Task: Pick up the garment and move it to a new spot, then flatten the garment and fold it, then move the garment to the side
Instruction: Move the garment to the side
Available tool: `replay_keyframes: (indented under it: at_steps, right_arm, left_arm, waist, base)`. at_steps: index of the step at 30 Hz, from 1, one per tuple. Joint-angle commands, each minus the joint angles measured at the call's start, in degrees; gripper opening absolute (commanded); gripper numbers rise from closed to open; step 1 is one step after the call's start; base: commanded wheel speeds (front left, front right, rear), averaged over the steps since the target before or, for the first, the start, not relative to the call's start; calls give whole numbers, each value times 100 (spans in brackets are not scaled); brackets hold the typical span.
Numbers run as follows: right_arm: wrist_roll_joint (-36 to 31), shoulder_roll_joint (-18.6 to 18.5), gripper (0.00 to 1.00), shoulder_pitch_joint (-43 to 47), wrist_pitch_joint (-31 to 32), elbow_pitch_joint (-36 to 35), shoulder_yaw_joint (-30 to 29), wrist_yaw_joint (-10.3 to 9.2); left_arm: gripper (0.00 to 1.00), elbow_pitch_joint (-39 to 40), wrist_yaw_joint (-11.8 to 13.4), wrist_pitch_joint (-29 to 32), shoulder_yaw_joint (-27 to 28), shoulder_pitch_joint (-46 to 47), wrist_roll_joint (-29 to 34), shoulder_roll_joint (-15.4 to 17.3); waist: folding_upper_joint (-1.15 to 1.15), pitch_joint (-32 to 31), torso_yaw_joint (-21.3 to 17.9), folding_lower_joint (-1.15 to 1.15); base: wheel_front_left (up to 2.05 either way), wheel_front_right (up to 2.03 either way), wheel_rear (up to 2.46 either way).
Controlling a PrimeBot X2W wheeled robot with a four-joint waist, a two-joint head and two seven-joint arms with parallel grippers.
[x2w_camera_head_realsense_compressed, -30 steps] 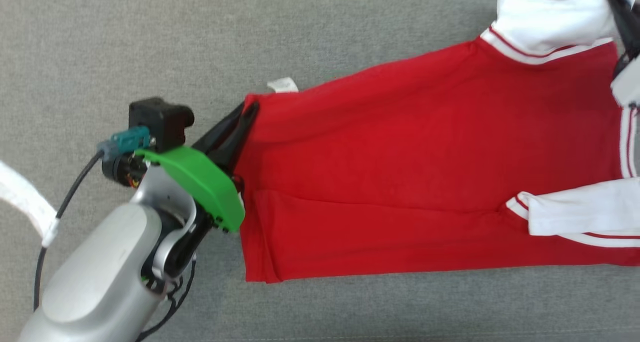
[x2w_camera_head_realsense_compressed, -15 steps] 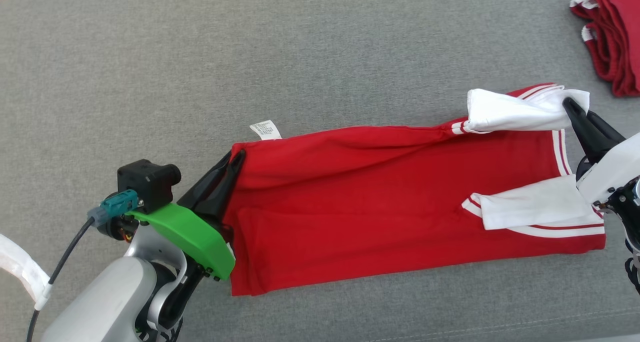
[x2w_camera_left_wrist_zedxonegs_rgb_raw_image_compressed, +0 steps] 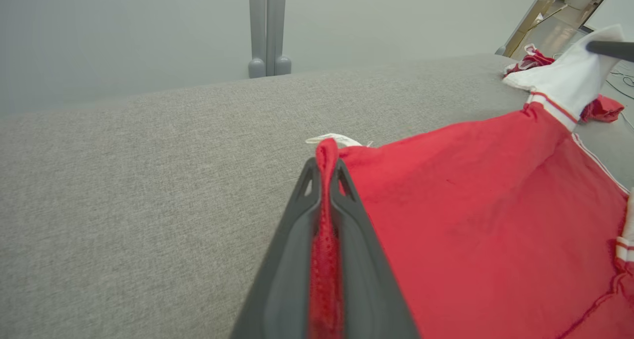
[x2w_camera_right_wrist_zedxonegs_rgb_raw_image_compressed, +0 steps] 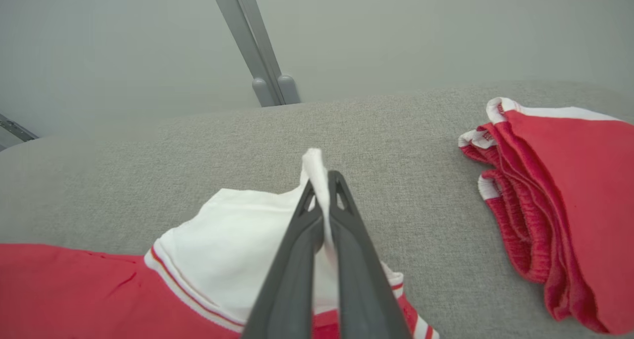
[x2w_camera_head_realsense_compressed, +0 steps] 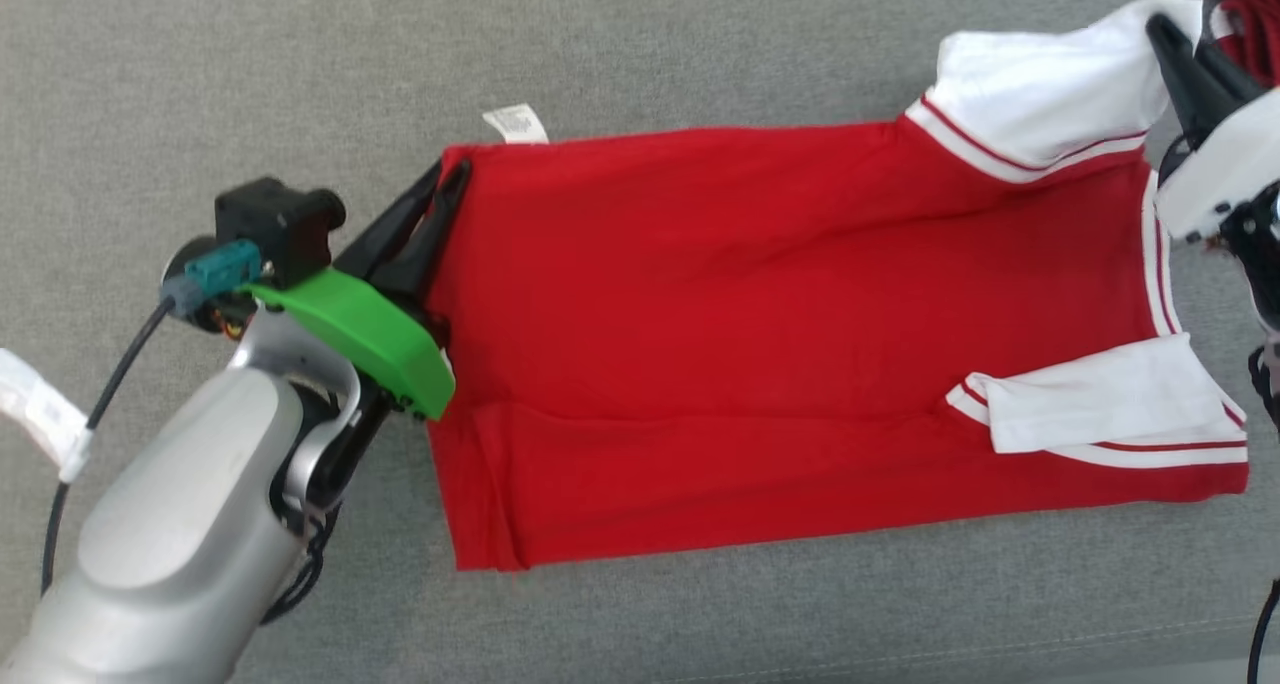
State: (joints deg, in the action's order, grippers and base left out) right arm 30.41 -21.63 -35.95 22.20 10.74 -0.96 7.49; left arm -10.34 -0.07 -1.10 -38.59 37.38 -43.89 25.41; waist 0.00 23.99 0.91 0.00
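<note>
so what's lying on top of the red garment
A white sleeve lies folded over the red garment at its near right corner. The right claw pinches the other sleeve at the far corner. Fabric beneath them is covered.

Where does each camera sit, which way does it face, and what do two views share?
Head view: on the head, facing down at the red shirt on gray fabric; left hand, silver forearm, right hand show.
Left wrist view: on that wrist, facing along the left hand, shut on the shirt's hem, toward the wall.
Right wrist view: on that wrist, facing along the right hand, shut on the white sleeve; red garment stack beside.
Shared: both wrist views show the gray post.
</note>
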Motion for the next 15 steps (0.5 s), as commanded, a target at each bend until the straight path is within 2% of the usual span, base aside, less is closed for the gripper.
replay_keyframes:
  at_steps: [1,8,15]
  right_arm:
    - [-108,-7,0,-167,-24,110,42,-1]
    - [-81,5,0,-380,-225,408,226,-1]
    - [191,-271,0,157,-321,151,249,-1]
  left_arm:
    - [0,-162,-55,-58,15,172,43,-66]
    - [0,-936,-306,-426,-84,438,63,-411]
    - [0,-1086,-465,-710,-150,150,-29,-408]
  waist:
    - [0,220,138,0]
    - [0,218,230,0]
    - [0,-65,138,0]
  base:
    - [0,0,0]
    - [0,0,0]
    - [0,0,0]
